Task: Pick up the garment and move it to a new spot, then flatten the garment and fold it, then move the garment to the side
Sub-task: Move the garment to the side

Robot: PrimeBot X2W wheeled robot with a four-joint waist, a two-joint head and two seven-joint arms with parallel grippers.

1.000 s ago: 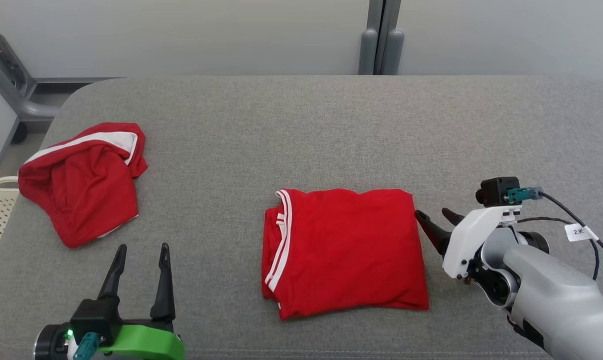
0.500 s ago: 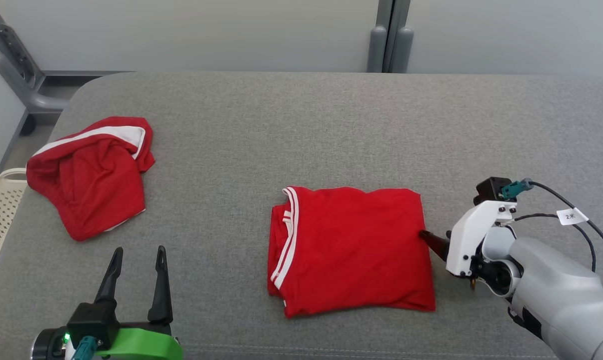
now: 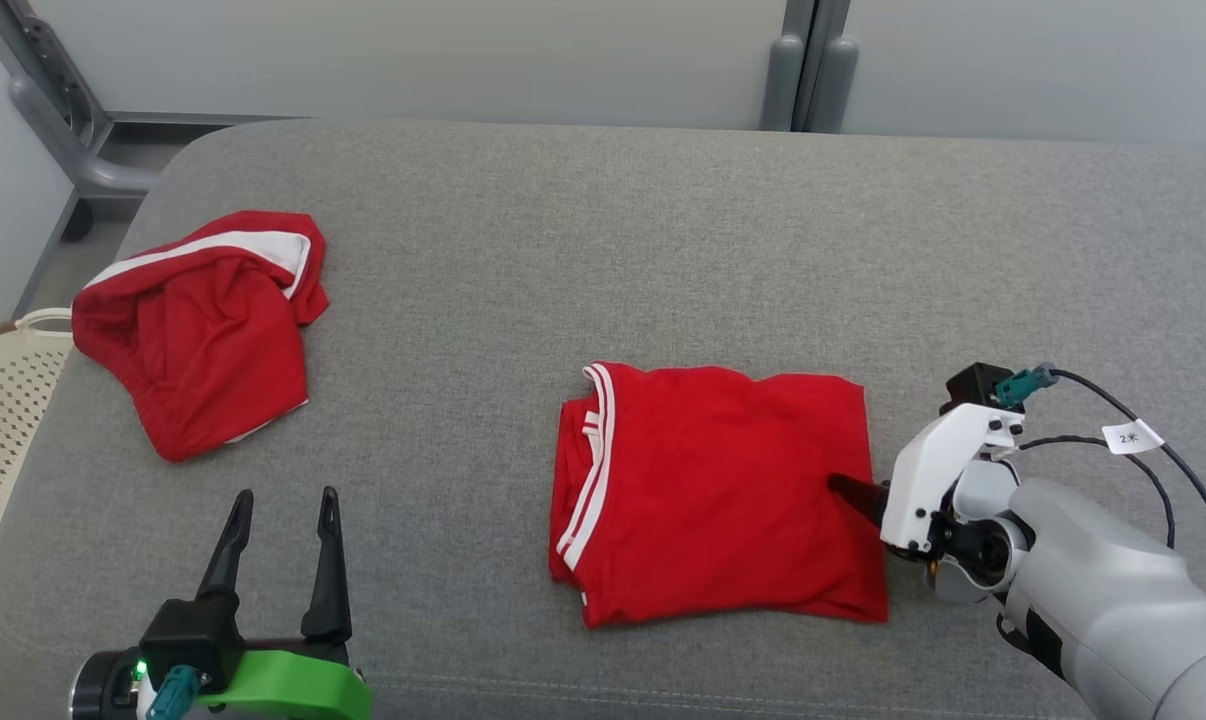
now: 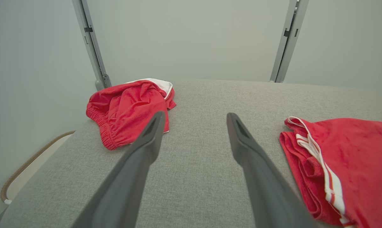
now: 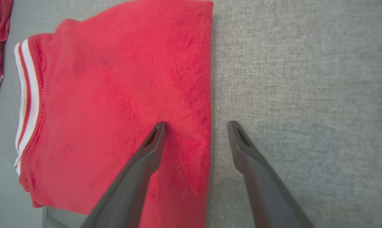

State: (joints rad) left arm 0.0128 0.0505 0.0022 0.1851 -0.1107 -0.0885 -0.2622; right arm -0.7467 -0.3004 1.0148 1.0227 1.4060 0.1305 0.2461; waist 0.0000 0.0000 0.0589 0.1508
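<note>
Our right gripper (image 5: 196,125) straddles the edge of the folded garment (image 5: 115,95), fingers (image 5: 143,164) wide open and empty; closing might catch only the top layer, undoing the fold.

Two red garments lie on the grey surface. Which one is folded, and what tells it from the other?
The middle garment, at the right gripper: a flat rectangle with straight edges. The left garment is a crumpled heap.
</note>
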